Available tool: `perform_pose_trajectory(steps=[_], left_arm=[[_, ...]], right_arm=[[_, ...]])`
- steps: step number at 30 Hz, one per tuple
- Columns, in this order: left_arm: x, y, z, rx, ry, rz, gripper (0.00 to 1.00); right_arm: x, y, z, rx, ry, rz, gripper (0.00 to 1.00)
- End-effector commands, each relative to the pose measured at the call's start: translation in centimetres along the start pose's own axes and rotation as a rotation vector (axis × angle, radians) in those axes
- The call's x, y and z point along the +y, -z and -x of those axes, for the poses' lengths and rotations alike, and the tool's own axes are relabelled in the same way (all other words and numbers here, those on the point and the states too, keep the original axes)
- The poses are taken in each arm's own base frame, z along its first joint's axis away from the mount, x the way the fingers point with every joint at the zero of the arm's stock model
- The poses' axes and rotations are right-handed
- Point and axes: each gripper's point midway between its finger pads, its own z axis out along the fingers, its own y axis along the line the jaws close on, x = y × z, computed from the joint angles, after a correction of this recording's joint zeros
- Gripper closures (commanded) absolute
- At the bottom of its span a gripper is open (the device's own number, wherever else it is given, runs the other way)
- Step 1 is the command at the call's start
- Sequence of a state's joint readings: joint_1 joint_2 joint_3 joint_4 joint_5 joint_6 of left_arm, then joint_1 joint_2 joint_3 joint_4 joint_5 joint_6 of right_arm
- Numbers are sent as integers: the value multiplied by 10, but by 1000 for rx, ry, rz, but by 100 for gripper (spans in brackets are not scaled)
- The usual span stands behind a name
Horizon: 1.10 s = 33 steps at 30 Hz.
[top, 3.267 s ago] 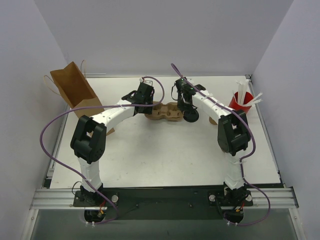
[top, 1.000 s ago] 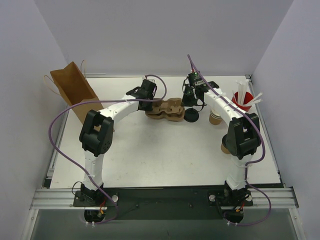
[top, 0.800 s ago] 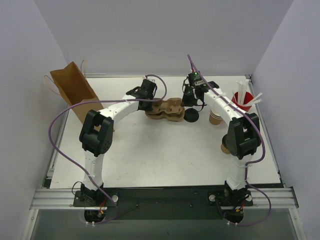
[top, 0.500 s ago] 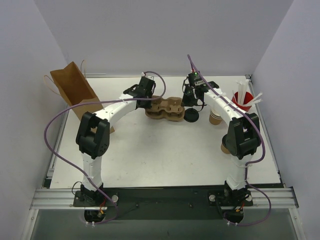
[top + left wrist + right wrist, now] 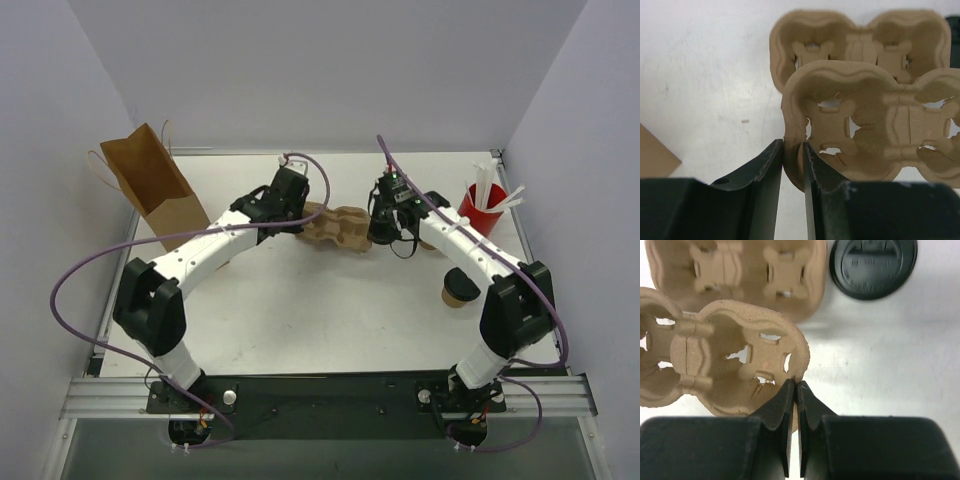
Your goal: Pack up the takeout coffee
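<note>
Brown kraft paper makes up the tall paper bag (image 5: 152, 188) standing open at the far left of the white bench (image 5: 300, 320). To its right the left tool (image 5: 792, 150) is closed on the left-end rim of a moulded-pulp upper carrier (image 5: 875, 125), the wall of pulp pinched between its two dark fingers. This carrier hangs above a matching lower carrier (image 5: 860, 45), which lies flat on the bench. At the other end the right tool (image 5: 796, 387) clamps the same upper carrier, its fingers pressed nearly together with only the thin rim between them. Just beyond that end a loose lid (image 5: 873, 265), round and black, lies flat on the bench beside the lower carrier. The takeout coffee (image 5: 460, 288) stands well apart from both tools, to the right of the right tool and nearer the arms' bases, close beside the right arm's forearm and touched by nothing. It is a small brown cup, upright, capped with a dark round lid, and neither wrist view shows it. Furthest right, by the far corner, a red cup (image 5: 480, 207) holds several white sticks.
</note>
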State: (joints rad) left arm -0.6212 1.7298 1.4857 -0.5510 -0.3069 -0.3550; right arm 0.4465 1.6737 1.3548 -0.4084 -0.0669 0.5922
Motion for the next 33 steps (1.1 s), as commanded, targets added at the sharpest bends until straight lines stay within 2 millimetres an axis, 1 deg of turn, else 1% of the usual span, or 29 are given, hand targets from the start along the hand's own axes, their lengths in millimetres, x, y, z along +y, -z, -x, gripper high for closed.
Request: perform_pose_trajectory(steps=[1, 2, 3, 4, 5, 6, 7, 8, 10, 11, 13, 14, 15, 16, 17, 18, 19, 21, 22, 23, 24, 25, 27, 28, 29, 30, 31, 32, 33], left_arm=[[-17, 26, -50, 67, 26, -44, 68], [-18, 33, -58, 66, 27, -51, 67], [-21, 35, -66, 67, 29, -61, 67], [-27, 38, -77, 76, 51, -72, 67], [-30, 42, -101, 105, 30, -83, 67], [-37, 43, -106, 90, 33, -104, 67], [-40, 44, -117, 97, 46, -106, 67], [-42, 45, -134, 112, 31, -114, 67], [-48, 44, -143, 115, 46, -138, 67], [-50, 44, -151, 127, 36, -142, 66], [-52, 46, -153, 126, 32, -145, 61], [-52, 49, -149, 116, 36, -152, 55], [-52, 51, -148, 111, 36, -158, 52], [-53, 53, -145, 102, 33, -168, 48], [-53, 58, -141, 94, 38, -176, 43], [-53, 60, -139, 90, 36, -178, 38], [-53, 64, -132, 79, 36, -182, 37], [-46, 73, -125, 67, 31, -164, 37], [-40, 79, -109, 28, 40, -143, 37], [-33, 84, -107, 33, 38, -125, 37], [-29, 88, -99, 19, 45, -122, 37], [-22, 95, -82, -14, 69, -122, 37], [-14, 102, -72, -28, 79, -115, 37], [-11, 108, -63, -48, 83, -121, 37], [-3, 110, -53, -61, 97, -110, 37], [-1, 113, -48, -69, 98, -118, 37], [2, 118, -41, -82, 106, -123, 37], [8, 120, -32, -99, 124, -117, 37], [10, 122, -28, -106, 122, -122, 37]], right_arm=[[-3, 17, -44, 17, 25, -31, 100], [-9, 22, -47, -2, 25, -46, 100], [-12, 23, -55, 3, 24, -49, 100], [-22, 19, -72, 31, 34, -73, 99], [-26, 22, -75, 22, 35, -75, 97], [-32, 20, -82, 27, 38, -85, 96], [-44, 16, -93, 41, 49, -116, 94], [-49, 14, -95, 35, 53, -126, 92], [-58, 11, -99, 37, 74, -158, 87], [-62, 10, -102, 43, 79, -171, 83], [-64, 12, -101, 45, 88, -182, 63], [-65, 16, -97, 34, 101, -194, 55], [-66, 18, -94, 26, 102, -201, 45], [-67, 20, -92, 22, 106, -209, 42], [-69, 25, -90, 18, 109, -223, 41], [-65, 30, -84, 5, 105, -215, 40], [-63, 34, -82, -1, 97, -212, 40], [-54, 48, -76, -27, 55, -181, 40], [-47, 55, -76, -39, 45, -160, 41], [-42, 58, -77, -46, 33, -148, 41], [-34, 60, -77, -56, -27, -136, 42], [-23, 64, -85, -52, -31, -122, 43], [-7, 65, -94, -56, -108, -107, 46], [7, 66, -105, -58, -84, -106, 46], [15, 65, -109, -61, -88, -105, 46], [22, 63, -114, -58, -85, -108, 46], [30, 55, -118, -42, -117, -136, 46], [37, 53, -127, -16, -113, -143, 46], [39, 48, -131, 3, -122, -165, 49]])
